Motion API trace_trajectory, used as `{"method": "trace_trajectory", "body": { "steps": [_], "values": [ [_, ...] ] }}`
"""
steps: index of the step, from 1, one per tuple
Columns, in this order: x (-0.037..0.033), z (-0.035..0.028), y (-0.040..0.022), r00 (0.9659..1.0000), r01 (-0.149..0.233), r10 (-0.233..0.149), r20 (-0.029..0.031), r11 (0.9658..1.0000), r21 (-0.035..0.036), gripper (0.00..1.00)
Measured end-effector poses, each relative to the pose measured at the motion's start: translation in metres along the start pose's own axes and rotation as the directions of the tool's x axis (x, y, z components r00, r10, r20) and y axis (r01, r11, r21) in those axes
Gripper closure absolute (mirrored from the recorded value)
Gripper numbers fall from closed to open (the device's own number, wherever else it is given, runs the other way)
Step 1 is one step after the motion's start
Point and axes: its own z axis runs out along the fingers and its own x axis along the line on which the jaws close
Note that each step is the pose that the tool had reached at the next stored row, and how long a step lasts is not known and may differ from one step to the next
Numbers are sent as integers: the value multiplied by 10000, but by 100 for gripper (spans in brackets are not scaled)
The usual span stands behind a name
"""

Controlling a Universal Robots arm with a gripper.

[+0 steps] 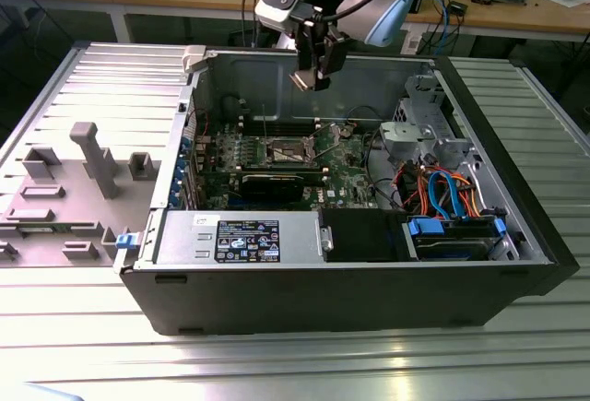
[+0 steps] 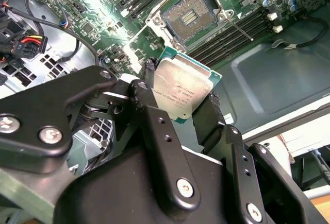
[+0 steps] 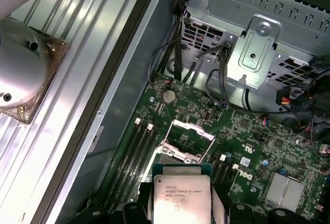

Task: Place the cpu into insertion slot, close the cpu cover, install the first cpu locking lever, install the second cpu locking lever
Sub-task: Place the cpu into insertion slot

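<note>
Open computer case (image 1: 323,300) lies on its side on a ribbed metal table (image 1: 277,364), with a grey plastic fixture (image 1: 55,198) at the exterior view's left. The exterior view gives the setting: the arm reaches in over the case's far wall, and its gripper (image 1: 313,76) hangs well above the green board (image 1: 355,166), roughly over the middle of the case. The first wrist view looks down into the case and adds the silver drive cage (image 3: 258,44), which stands beside the board with black cables trailing off it. The second wrist view supplies the grip itself. Two black fingers (image 2: 154,116) are clamped on opposite edges of the cpu (image 2: 181,92), which is held in the air clear of the board, its dull metal top facing the camera. Beyond the chip in that view, the slot (image 2: 192,18) lies bare, its dark pin field uncovered and rows of memory sockets (image 2: 247,26) running alongside. In the first wrist view the cover (image 3: 192,126) appears to be swung up from the slot, though the steep angle makes that hard to confirm. A thin lever (image 2: 240,29) angles out beside the slot.
</note>
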Motion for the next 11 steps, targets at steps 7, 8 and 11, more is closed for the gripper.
{"method": "trace_trajectory", "body": {
  "steps": [7, 8, 11],
  "values": [
    [-1, 5, -2, 9992, -389, 389, 26, 9992, 15, 46],
    [-1, 6, -2, 9989, -469, 469, 30, 9989, 20, 46],
    [-1, 8, -2, 9983, -586, 585, 36, 9983, 28, 46]
  ]
}}
